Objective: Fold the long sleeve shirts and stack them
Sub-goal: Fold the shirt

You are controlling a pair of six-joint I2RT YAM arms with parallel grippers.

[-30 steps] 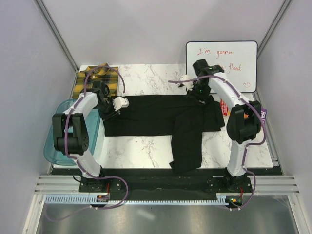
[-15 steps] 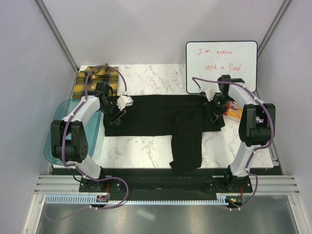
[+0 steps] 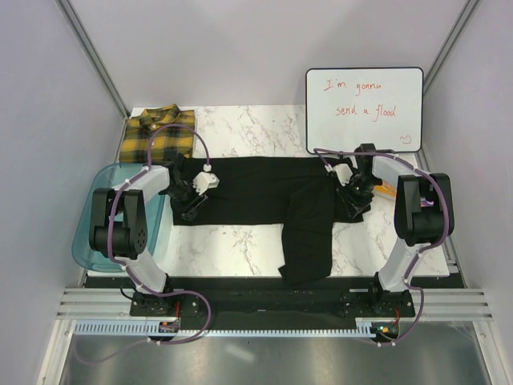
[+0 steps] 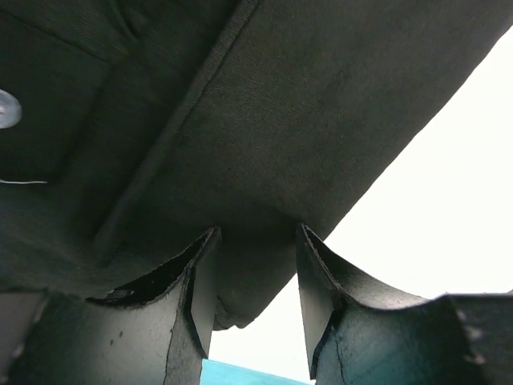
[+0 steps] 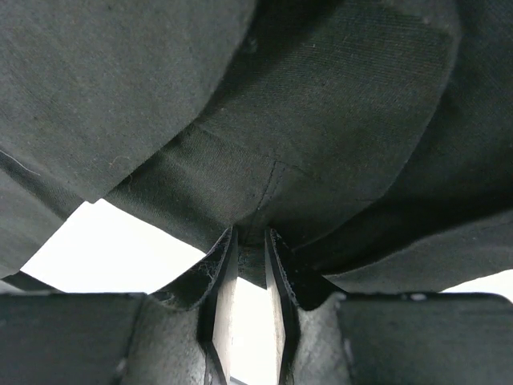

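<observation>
- Shows the black shirt [image 3: 248,188] laid wide across the middle of the table [image 3: 240,128], with one sleeve [image 3: 307,241] turned down toward 6 o'clock and reaching the near edge.
- Finds the left end effector [image 4: 256,269] at 9 o'clock on the garment, jaws apart and straddling the hem. Has cloth lying between them but unpinched, probably lined up for a grip.
- Catches the right end effector [image 5: 250,265] at 3 o'clock, fingers nearly together and poised over the same black cloth, apparently to anchor that end.
- Places the plaid shirt [image 3: 159,136] in a compact heap at 11 o'clock, right next to the black shirt, likely parked aside so the fold has room.
- Points to a matched hold at both ends, needed to lift and fold the body evenly. Shows no stacking yet.
</observation>
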